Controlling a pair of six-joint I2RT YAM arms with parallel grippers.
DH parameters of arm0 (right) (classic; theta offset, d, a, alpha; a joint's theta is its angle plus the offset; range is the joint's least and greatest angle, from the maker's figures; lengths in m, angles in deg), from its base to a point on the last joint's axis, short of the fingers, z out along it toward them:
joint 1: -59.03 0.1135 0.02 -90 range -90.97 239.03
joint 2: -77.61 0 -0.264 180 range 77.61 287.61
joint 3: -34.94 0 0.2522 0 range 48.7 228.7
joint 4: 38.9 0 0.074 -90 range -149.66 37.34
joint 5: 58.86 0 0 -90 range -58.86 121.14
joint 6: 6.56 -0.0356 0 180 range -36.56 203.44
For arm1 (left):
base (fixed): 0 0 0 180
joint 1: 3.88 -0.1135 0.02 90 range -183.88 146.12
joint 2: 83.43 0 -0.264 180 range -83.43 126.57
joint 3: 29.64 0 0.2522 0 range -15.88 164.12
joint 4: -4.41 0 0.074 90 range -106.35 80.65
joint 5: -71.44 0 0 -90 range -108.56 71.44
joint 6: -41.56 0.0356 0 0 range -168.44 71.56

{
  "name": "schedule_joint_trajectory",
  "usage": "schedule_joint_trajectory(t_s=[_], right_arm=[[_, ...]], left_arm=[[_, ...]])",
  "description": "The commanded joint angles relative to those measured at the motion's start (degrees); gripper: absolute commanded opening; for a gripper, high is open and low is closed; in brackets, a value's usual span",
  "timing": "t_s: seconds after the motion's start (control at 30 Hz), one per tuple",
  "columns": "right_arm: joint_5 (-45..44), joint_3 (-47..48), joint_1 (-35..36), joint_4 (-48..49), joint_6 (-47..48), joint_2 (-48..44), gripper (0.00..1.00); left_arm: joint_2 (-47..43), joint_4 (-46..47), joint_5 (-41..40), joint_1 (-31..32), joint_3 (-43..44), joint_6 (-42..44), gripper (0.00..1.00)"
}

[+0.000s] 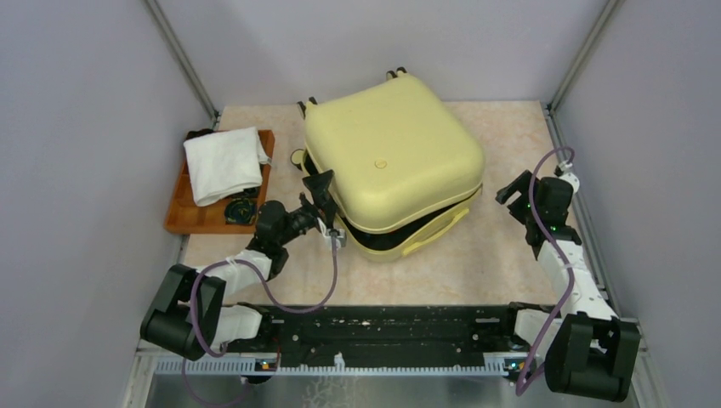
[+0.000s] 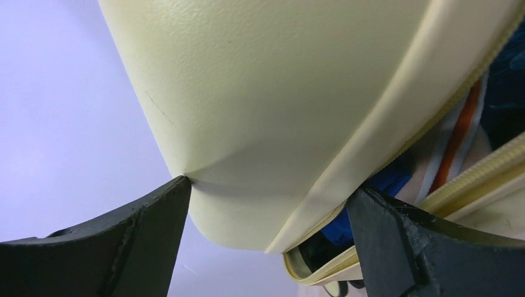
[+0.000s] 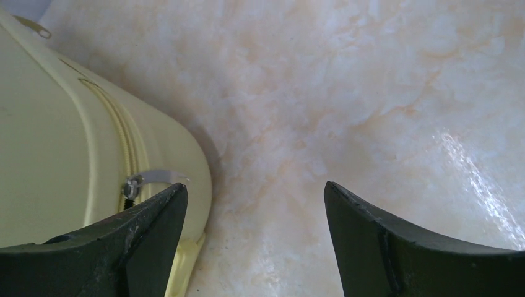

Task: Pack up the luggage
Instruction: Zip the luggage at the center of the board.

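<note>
Fingers (image 2: 142, 247) of my left gripper (image 1: 325, 202) spread wide and straddle the rounded near-left corner of the luggage (image 1: 391, 157), with one black tip touching its smooth, faintly pebbled pale yellow shell and nothing clamped. The luggage lies flat mid-table with its lid slightly ajar, and blue and orange-striped fabric (image 2: 455, 142) shows in the gap. My right gripper (image 1: 510, 189) is also splayed and empty above the glossy marbled beige table (image 3: 371, 93), just beside the case's metal zipper pull (image 3: 155, 178).
</note>
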Motion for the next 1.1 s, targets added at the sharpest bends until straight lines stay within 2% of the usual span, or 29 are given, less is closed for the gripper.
schedule_joint_trajectory(t_s=[0.0, 0.23, 0.4, 0.57, 0.73, 1.07], right_arm=[[3.5, -0.01, -0.32, 8.92, 1.09, 0.0, 0.81], [4.11, -0.8, -0.32, 10.92, 1.88, 0.15, 0.81], [4.61, -1.67, -0.32, 12.49, 1.29, 1.94, 0.81], [5.46, -2.07, -0.32, 13.7, 1.11, 2.35, 0.81], [5.37, -2.36, -0.27, 13.41, 1.37, 1.21, 0.8], [5.17, -3.92, -0.32, 14.43, 1.23, -0.41, 0.8]], left_arm=[[-0.61, -2.23, -4.47, 1.36, 6.6, -11.79, 0.98], [1.14, -13.71, -15.26, 1.5, 13.62, -29.21, 0.98], [0.83, -21.58, -16.89, 1.51, 15.23, -35.66, 0.98], [0.97, -24.81, -17.6, 1.52, 15.97, -43.44, 0.98], [1.17, -27.73, -14.48, 1.4, 17.12, -50.89, 0.98], [2.77, -38.28, -4.16, -0.78, 21.22, -60.26, 0.98]])
